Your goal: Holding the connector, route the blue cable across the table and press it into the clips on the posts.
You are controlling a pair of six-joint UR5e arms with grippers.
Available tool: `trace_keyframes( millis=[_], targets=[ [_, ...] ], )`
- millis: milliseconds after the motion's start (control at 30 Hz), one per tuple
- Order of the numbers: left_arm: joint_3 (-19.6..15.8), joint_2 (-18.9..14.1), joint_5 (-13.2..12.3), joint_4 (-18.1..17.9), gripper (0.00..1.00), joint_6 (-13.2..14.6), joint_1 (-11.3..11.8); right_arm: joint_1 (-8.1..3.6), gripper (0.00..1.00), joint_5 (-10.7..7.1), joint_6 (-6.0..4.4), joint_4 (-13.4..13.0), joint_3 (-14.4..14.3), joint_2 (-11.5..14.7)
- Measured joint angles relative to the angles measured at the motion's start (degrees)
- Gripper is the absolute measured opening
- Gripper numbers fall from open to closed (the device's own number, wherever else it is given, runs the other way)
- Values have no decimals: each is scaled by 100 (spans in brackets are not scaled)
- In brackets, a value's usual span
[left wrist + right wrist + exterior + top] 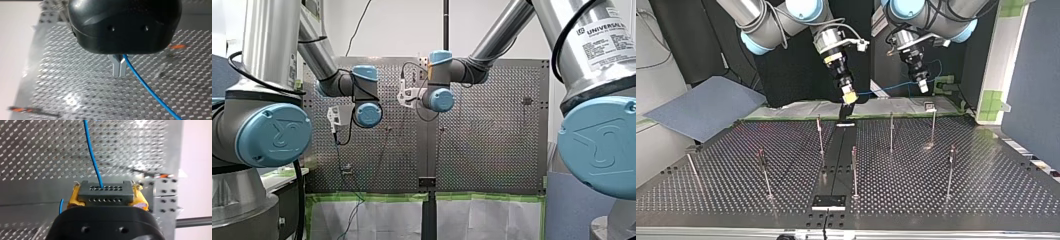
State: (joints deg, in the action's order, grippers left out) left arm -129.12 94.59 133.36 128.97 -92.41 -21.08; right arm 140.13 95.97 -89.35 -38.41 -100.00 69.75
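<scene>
One perforated table (986, 190) carries seven thin posts (854, 170), and with them are two grippers, my left gripper (119, 71) and my right gripper (848, 98), one blue cable (147, 87) and one connector (105, 195).

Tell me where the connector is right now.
The connector is clamped between the yellow pads of my right gripper, with the blue cable running out of it. In the top view it hangs near the middle, above the table's far edge.
</scene>
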Motion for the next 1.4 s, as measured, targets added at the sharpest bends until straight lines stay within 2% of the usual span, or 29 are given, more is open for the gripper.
trace_keyframes(
  millis=[100, 333, 433, 567, 767, 967, 1200, 1400],
  targets=[
    [168, -172, 33, 171, 0, 2, 66, 30, 0, -51, -45, 162, 84, 35],
    [408, -548, 34, 549, 0, -17, 210, 75, 0, -161, -90, 547, 396, -155],
    [459, -693, 32, 693, 0, -14, 266, 82, 0, -234, -165, 693, 538, -211],
    [521, -914, 13, 914, 0, 14, 362, 82, 0, -320, -323, 915, 769, -237],
    [648, -1206, -158, 1156, 0, 43, 487, 67, 0, -416, -459, 1159, 1158, -256],
    [812, -1222, -299, 1231, 0, 43, 584, 58, 0, -455, -572, 1280, 1529, -284],
    [1061, -1064, -413, 1283, 0, 47, 766, 80, 0, -531, -576, 1544, 1925, -543],
    [1236, -1039, -652, 1311, 0, -17, 1061, 88, 0, -574, -584, 1635, 2229, -794]
  ],
)
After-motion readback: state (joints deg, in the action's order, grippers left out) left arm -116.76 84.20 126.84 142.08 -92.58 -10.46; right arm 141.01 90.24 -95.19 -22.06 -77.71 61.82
